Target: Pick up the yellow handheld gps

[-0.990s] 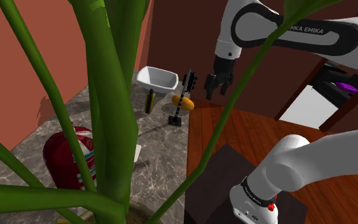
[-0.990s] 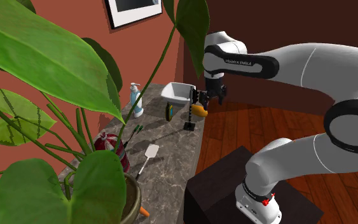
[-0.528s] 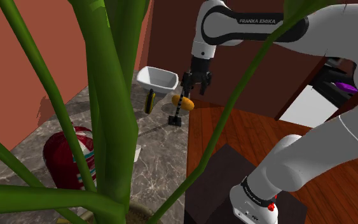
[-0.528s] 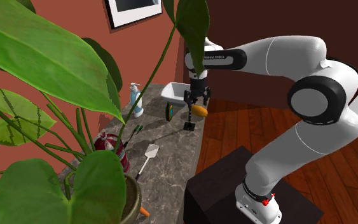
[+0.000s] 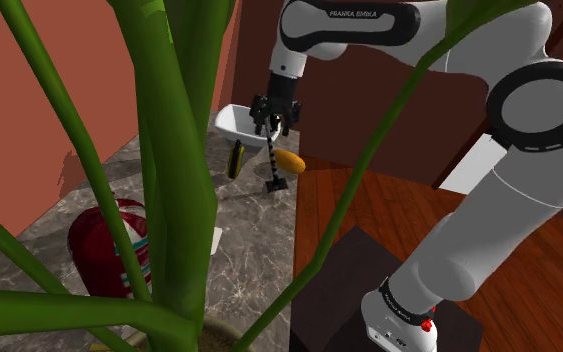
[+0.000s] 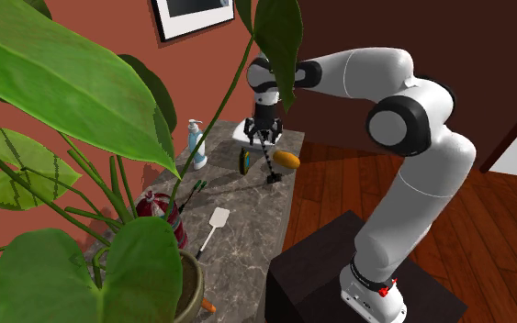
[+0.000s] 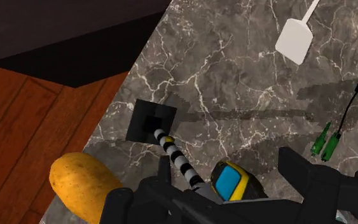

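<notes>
The yellow-and-black handheld GPS (image 5: 235,160) lies on the marble counter (image 5: 249,240), leaning by a white bowl (image 5: 235,121). In the second exterior view the GPS (image 6: 245,161) sits just beside a black stand with a striped rod (image 6: 271,168). My black gripper (image 5: 268,118) hangs above the counter, over the rod and slightly to the shoulder view's right of the GPS. In the wrist view the gripper (image 7: 228,165) is open, and the GPS (image 7: 232,182), with its blue screen, lies below between the spread fingers, untouched.
A potato (image 7: 82,182) lies at the counter edge beside the rod's square base (image 7: 152,121). A white spatula (image 7: 294,41), a green-tipped cable (image 7: 323,144), a spray bottle (image 6: 195,142) and a red striped object (image 5: 114,245) share the counter. Big plant stems (image 5: 174,170) stand in front.
The arm has swung to the shoulder view's left, from over the wooden floor beside the counter to above the rod and GPS. The fingers stay apart; nothing was grasped.
</notes>
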Controlling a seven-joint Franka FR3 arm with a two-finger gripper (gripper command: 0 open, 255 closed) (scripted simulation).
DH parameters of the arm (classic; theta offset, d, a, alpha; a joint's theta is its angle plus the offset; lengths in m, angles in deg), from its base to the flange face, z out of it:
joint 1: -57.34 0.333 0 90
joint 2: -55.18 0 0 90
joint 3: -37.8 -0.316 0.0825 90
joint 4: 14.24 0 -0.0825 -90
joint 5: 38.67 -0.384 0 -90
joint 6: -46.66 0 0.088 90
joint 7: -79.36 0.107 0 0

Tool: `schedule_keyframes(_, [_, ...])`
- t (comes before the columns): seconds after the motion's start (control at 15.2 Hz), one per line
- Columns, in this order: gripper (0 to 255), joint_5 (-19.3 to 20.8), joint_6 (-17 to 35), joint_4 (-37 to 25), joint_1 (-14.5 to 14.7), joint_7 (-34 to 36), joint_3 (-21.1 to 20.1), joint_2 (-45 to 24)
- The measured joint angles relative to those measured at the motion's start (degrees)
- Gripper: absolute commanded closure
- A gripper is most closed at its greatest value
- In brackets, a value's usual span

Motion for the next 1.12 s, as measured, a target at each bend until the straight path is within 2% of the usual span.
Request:
schedule_keyframes(0.2, [0,-1.64,-0.36,-5.42,-0.14,1.47,0.09,-9.04])
schedule_keyframes(0.66, [0,-5.22,-3.5,-23.93,-0.71,5.06,0.0,-26.19])
schedule_keyframes(0.79, [0,-5.42,-2.73,-24.81,-0.69,5.05,-0.02,-27.92])
schedule_keyframes(1.12, [0,-5.65,0.57,-22.29,-0.49,4.33,-0.08,-28.4])
